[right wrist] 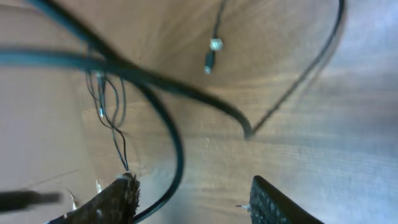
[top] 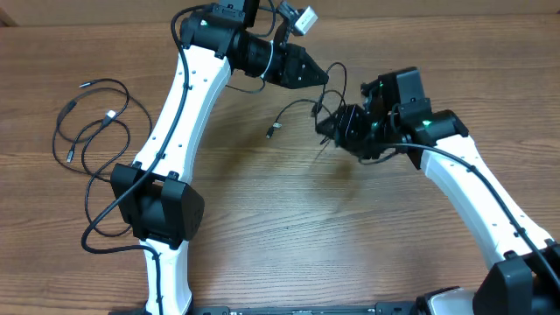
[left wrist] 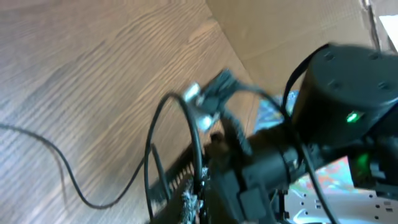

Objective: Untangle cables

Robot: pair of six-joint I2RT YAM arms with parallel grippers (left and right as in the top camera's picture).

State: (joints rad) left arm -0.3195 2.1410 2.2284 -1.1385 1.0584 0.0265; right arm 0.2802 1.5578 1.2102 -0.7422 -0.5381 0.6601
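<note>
Far left on the wooden table, loose cables lie in loops. The left arm crosses between them and the middle, where the left gripper, pressed together, pinches a cable. The right gripper is spread around it.

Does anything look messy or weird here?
Yes. A thin cable hangs in a crooked tangle between the left gripper and right gripper. More cables sprawl in overlapping loops on the table's left side.
</note>
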